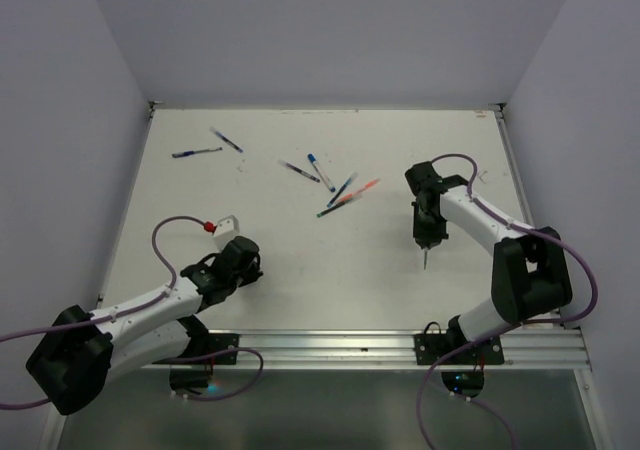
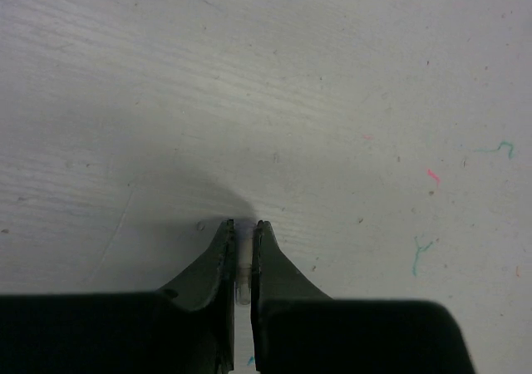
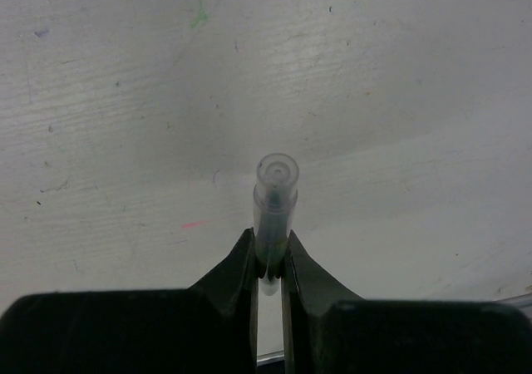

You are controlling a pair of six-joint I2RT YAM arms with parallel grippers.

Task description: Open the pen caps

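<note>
My right gripper [image 1: 428,236] is shut on a thin pen [image 3: 275,198] with a clear barrel and dark core. It holds the pen about upright above the table, tip down [image 1: 425,260]. My left gripper [image 1: 247,265] is low over the table at the near left. It is shut on a small translucent plastic piece [image 2: 242,262]; I cannot tell whether that is a cap. Several capped pens lie mid-table, among them a blue-capped one [image 1: 320,171] and an orange-red one [image 1: 358,192]. Two more blue pens [image 1: 197,152] lie at the far left.
The white table [image 1: 330,270] has walls on the left, back and right. An aluminium rail [image 1: 330,348] runs along the near edge between the arm bases. Small ink marks [image 2: 432,176] dot the surface.
</note>
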